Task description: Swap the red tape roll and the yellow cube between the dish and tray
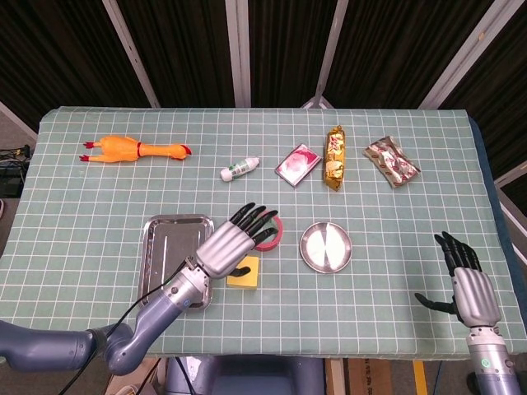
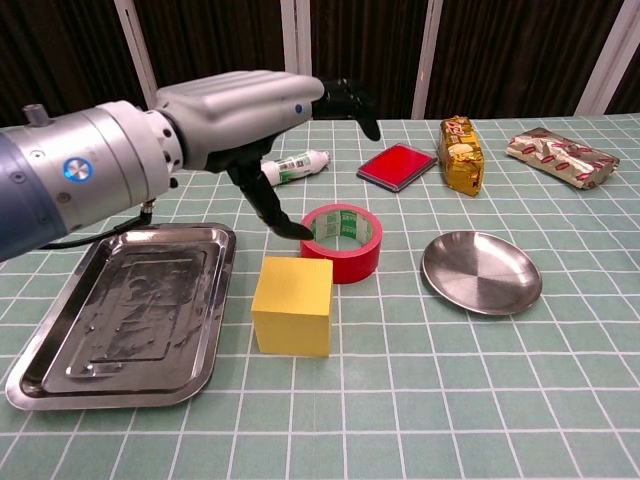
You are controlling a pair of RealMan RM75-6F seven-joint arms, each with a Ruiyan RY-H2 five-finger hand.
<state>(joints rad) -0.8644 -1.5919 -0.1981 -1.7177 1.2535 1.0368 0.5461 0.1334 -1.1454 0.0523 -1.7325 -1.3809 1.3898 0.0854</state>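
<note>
The yellow cube (image 1: 247, 280) (image 2: 293, 305) stands on the table mat, just right of the empty steel tray (image 1: 169, 234) (image 2: 130, 300) and in front of the red tape roll (image 1: 277, 239) (image 2: 342, 243). My left hand (image 1: 235, 240) (image 2: 250, 105) hovers above both with its fingers spread, holding nothing; in the head view its fingers cover part of the tape. The round steel dish (image 1: 325, 247) (image 2: 482, 272) lies empty to the right of the tape. My right hand (image 1: 471, 286) is open near the table's front right corner, seen only in the head view.
Along the far side lie a rubber chicken (image 1: 136, 149), a white tube (image 1: 240, 169) (image 2: 292, 165), a red flat box (image 1: 298, 164) (image 2: 397, 164), a gold snack pack (image 1: 334, 158) (image 2: 461, 152) and a silver-red wrapper (image 1: 392, 160) (image 2: 560, 157).
</note>
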